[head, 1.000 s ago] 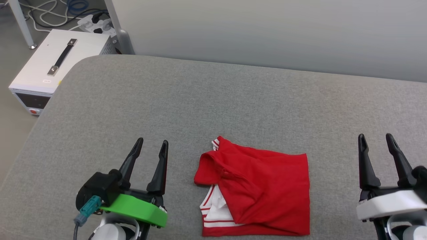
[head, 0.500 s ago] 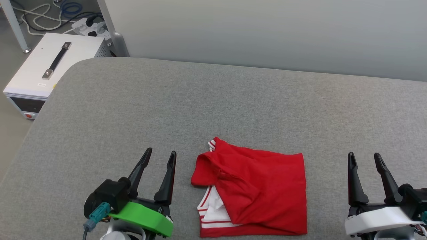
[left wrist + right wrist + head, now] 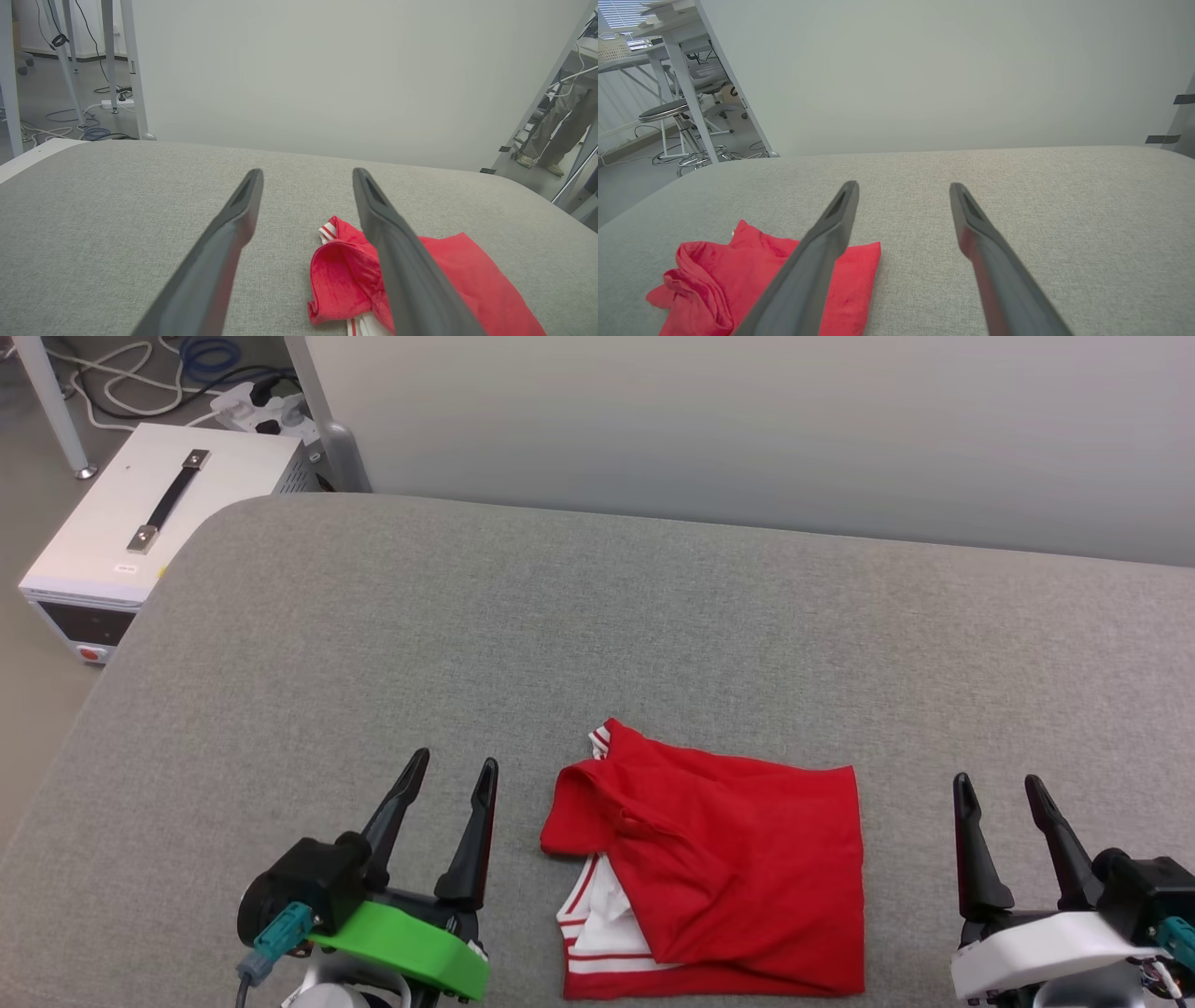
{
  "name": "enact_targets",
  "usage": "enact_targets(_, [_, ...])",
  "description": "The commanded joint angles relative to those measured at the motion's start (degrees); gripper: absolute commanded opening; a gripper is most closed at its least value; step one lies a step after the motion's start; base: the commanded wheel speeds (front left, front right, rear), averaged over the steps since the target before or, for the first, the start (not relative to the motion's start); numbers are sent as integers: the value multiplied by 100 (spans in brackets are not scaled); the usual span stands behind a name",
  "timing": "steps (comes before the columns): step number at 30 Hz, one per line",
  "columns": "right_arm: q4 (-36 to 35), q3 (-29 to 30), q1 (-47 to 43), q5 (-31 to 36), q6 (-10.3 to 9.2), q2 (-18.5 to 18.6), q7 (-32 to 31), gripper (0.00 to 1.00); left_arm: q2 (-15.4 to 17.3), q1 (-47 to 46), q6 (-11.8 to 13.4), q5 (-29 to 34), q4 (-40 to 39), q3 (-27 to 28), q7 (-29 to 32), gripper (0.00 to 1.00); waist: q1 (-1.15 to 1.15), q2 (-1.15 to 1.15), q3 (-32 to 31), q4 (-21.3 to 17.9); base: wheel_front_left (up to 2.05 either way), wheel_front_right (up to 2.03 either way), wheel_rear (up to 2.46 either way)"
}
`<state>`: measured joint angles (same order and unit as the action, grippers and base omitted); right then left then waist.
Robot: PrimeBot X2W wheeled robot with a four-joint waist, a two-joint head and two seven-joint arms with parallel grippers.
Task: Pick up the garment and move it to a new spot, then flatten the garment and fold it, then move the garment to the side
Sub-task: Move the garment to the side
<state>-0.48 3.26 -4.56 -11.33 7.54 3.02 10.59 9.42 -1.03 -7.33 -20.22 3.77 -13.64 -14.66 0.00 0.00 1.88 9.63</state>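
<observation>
The garment (image 3: 728, 868) lies folded into a red rectangle near the front of the grey padded table (image 3: 597, 635), with a white sleeve and striped trim peeking out at its lower left. No print shows. My left gripper (image 3: 453, 770) stands open just left of it, nothing between the fingers. My right gripper (image 3: 999, 789) is open to the right of it, apart from the cloth. In the left wrist view the garment (image 3: 345, 275) lies partly behind the right finger. The right wrist view has the garment (image 3: 752, 270) at the lower left.
A white equipment box (image 3: 140, 532) with a black handle stands on the floor off the table's far left corner, with cables and a power strip (image 3: 252, 406) behind it. A pale wall runs along the table's far edge. A person's legs (image 3: 558, 126) show at the right in the left wrist view.
The right gripper has drawn back toward me and slightly left; the left gripper has shifted a little right and back. The garment lies as it did; the head camera has shifted slightly.
</observation>
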Motion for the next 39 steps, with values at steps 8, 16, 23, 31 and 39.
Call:
enact_targets(8, [-315,-224,178,-274,-5,88,-1684,100,2,-29,-15,9,3,-20,-34,100,0,0,139,113,0,0,0])
enact_targets(16, [-725,-245,452,-677,-5,132,-4541,100,-14,-140,-15,-12,30,-57,-34,100,0,0,327,267,0,0,0])
enact_targets(23, [-806,-60,714,-436,-5,98,-6395,100,-37,-260,-15,-9,44,-115,-34,100,0,0,508,480,0,0,0])
enact_targets(31, [-429,83,976,-151,-5,14,-6797,100,-63,-375,-15,-24,52,-141,-34,100,0,0,687,724,0,0,0])
enact_targets(39, [127,-102,1035,-130,-5,-10,-6677,100,-75,-442,-15,-35,56,-171,-34,100,0,0,817,863,0,0,0])
